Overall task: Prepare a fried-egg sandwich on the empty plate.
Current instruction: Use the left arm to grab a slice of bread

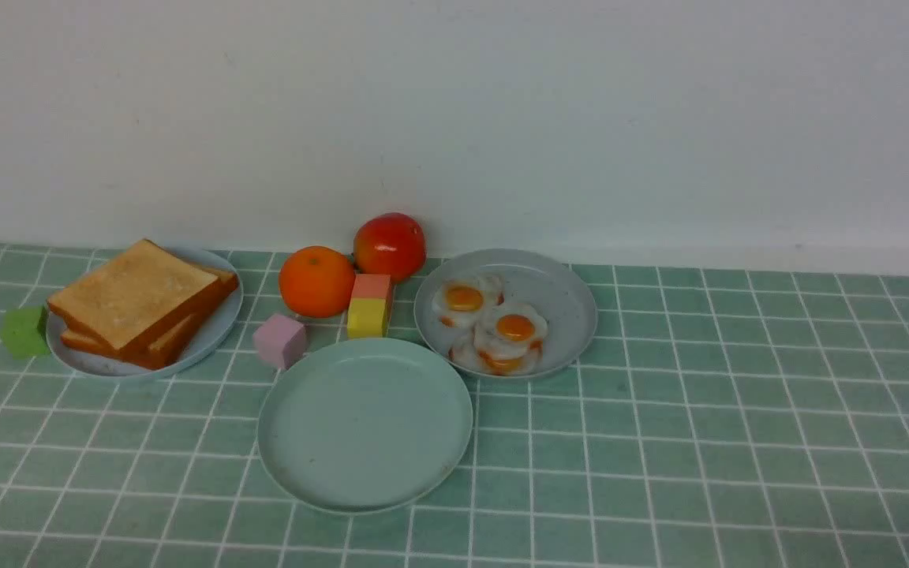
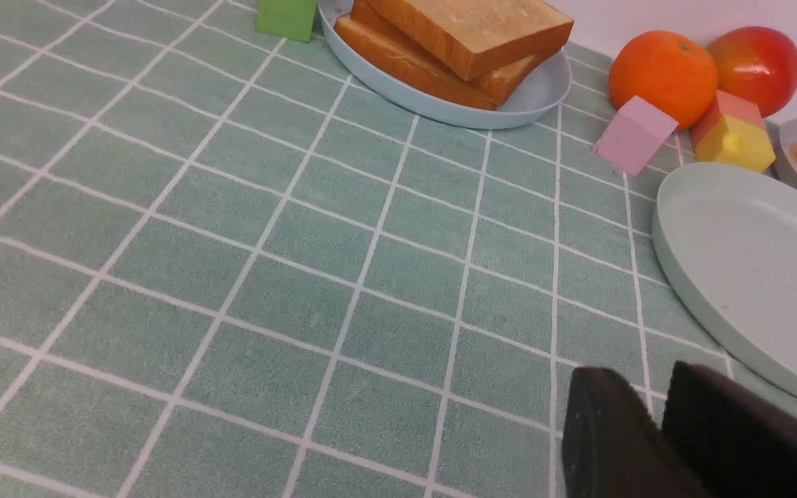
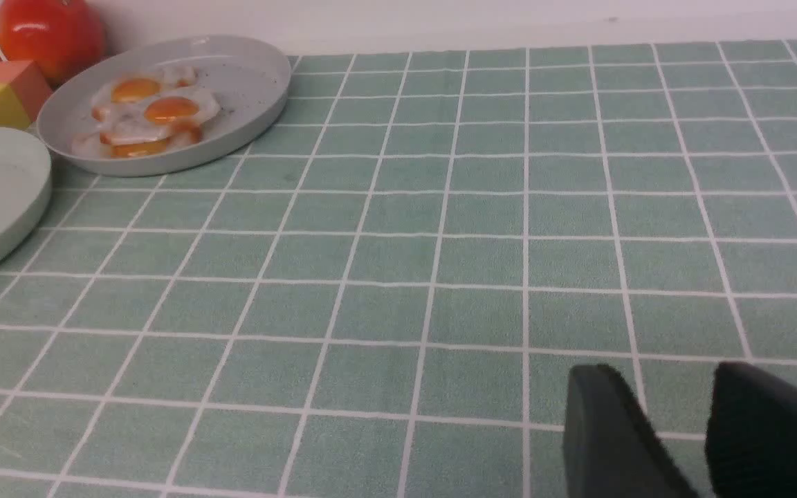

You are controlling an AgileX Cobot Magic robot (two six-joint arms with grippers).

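The green tiled counter (image 1: 738, 442) fills the lower half of the front view, under a plain white wall (image 1: 581, 118). On it, the empty plate (image 1: 364, 426), pale mint and the widest of three, sits low and just left of centre, with nothing on it. Up and to its right, almost touching its rim, we see the grey speckled plate (image 1: 561, 296), carrying the fried eggs (image 1: 502, 327), which overlap one another on the plate's left side. At middle left is the light-blue plate (image 1: 214, 331), with the toast slices (image 1: 135, 296) stacked on it, the top one skewed over those below.

Behind the empty plate, near the wall, a red fruit (image 1: 390, 244) stands just right of an orange (image 1: 316, 281). In front of them stand two blocks, a yellow one in front of a pink one, and left of those a pink cube (image 1: 280, 341). A green cube (image 1: 24, 331) rests against the left rim of the light-blue plate.

The front view shows neither arm. In its wrist view the right gripper (image 3: 668, 377) hangs over bare counter, its dark fingers parted with tile showing between them, holding nothing. The left gripper (image 2: 647, 377) holds nothing either; its fingers stand close but do not meet.
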